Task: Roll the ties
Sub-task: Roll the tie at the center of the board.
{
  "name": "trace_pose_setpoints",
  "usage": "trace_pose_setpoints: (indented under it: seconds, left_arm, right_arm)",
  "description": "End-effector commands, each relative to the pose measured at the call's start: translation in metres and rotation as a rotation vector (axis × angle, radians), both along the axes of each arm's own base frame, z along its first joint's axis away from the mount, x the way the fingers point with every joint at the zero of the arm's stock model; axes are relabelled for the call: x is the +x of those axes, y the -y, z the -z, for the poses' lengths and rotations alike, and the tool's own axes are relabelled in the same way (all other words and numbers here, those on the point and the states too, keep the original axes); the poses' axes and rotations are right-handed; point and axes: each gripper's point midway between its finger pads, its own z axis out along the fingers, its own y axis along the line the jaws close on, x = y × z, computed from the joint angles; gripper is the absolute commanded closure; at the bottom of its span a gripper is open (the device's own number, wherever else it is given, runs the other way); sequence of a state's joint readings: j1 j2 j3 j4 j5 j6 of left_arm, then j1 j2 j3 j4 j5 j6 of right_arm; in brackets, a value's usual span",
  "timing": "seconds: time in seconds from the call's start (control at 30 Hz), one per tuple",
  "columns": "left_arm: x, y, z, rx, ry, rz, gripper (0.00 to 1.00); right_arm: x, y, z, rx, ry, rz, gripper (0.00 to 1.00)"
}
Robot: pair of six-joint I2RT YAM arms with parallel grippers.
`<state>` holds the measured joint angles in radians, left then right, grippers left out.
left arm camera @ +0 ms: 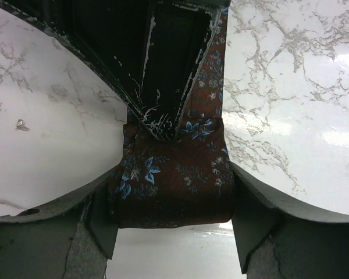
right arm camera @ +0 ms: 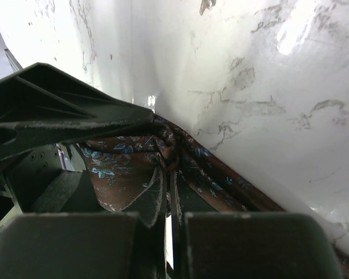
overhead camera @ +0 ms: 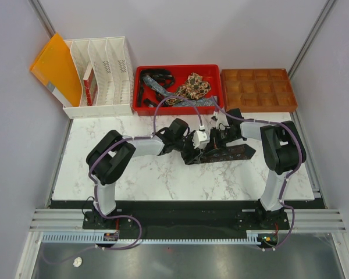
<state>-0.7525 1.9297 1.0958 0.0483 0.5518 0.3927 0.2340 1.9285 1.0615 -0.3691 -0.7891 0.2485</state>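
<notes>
A dark brown tie (overhead camera: 235,153) with blue flowers lies across the middle of the marble table, partly rolled at its left end. My left gripper (overhead camera: 195,154) is closing on that folded end; in the left wrist view the tie (left arm camera: 174,186) fills the space between the fingers of the gripper (left arm camera: 174,174). My right gripper (overhead camera: 214,146) meets it from the right. In the right wrist view this gripper (right arm camera: 168,174) is almost fully shut, pinching bunched fabric of the tie (right arm camera: 122,168). More ties (overhead camera: 196,86) lie in the red bin (overhead camera: 177,68).
A brown compartment tray (overhead camera: 259,90) stands at the back right. A white file rack (overhead camera: 102,75) and an orange folder (overhead camera: 55,67) stand at the back left. Purple cables run along both arms.
</notes>
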Motion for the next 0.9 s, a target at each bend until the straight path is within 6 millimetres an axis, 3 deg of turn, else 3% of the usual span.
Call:
trace_pose_setpoints:
  seconds: [0.0, 0.13, 0.37, 0.57, 0.63, 0.7, 0.77, 0.87]
  left_arm:
    - [0.001, 0.017, -0.011, -0.076, 0.035, 0.003, 0.26]
    - [0.002, 0.019, -0.015, -0.097, 0.043, -0.006, 0.31]
    - [0.005, 0.015, -0.017, -0.063, 0.059, -0.017, 0.67]
    - [0.003, -0.008, 0.003, 0.173, 0.047, -0.059, 0.83]
    - [0.002, -0.021, 0.015, 0.257, 0.015, -0.078, 0.86]
    - [-0.005, -0.031, 0.028, 0.325, -0.022, -0.077, 0.87]
    - [-0.006, -0.034, 0.032, 0.351, -0.037, -0.074, 0.86]
    - [-0.011, -0.037, 0.037, 0.388, -0.070, -0.051, 0.82]
  right_arm:
    - [0.008, 0.019, 0.048, -0.202, 0.075, 0.033, 1.00]
    - [0.006, 0.014, 0.049, -0.189, 0.066, 0.046, 1.00]
    - [0.016, 0.005, 0.043, -0.148, 0.081, 0.068, 0.99]
    - [0.027, -0.003, 0.011, -0.055, 0.043, 0.092, 0.70]
    - [0.029, -0.002, -0.002, -0.020, 0.025, 0.104, 0.64]
    - [0.029, 0.006, -0.011, 0.001, -0.006, 0.124, 0.59]
    - [0.025, 0.012, -0.018, 0.024, -0.035, 0.138, 0.50]
    - [0.020, 0.012, -0.034, 0.070, -0.036, 0.135, 0.45]
